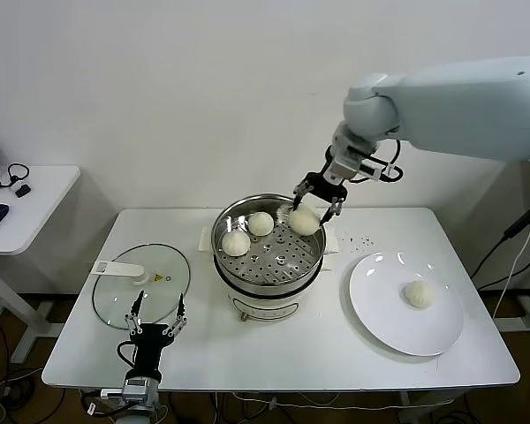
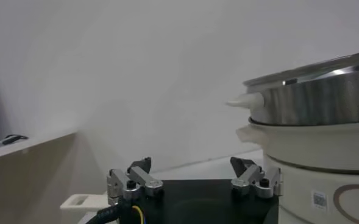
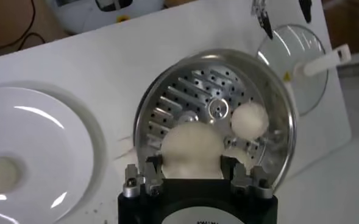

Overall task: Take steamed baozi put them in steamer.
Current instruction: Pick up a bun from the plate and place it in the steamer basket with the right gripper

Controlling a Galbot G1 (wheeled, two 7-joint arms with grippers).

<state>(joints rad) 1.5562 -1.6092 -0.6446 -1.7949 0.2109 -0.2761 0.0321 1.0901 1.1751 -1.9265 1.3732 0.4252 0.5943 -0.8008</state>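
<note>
Four steamed baozi are in sight: two [image 1: 236, 243] [image 1: 261, 223] rest on the perforated tray inside the steamer [image 1: 267, 283] at the middle of the white surface [image 1: 336, 353], and one [image 1: 419, 294] sits on a single white plate [image 1: 380, 309] to the right. The fourth [image 1: 304, 220] is gripped by the right end effector [image 1: 316, 199] over the steamer's far right rim. The left end effector [image 1: 156, 315] hangs with fingers spread at the near left, beside one glass lid [image 1: 141, 283].

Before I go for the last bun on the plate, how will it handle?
The bun looks soft and puffy, so it probably dents under a hard squeeze. Being rounded, it may roll or slide on the glossy plate if nudged. The right pincer carries one alone, suggesting it is light.
</note>
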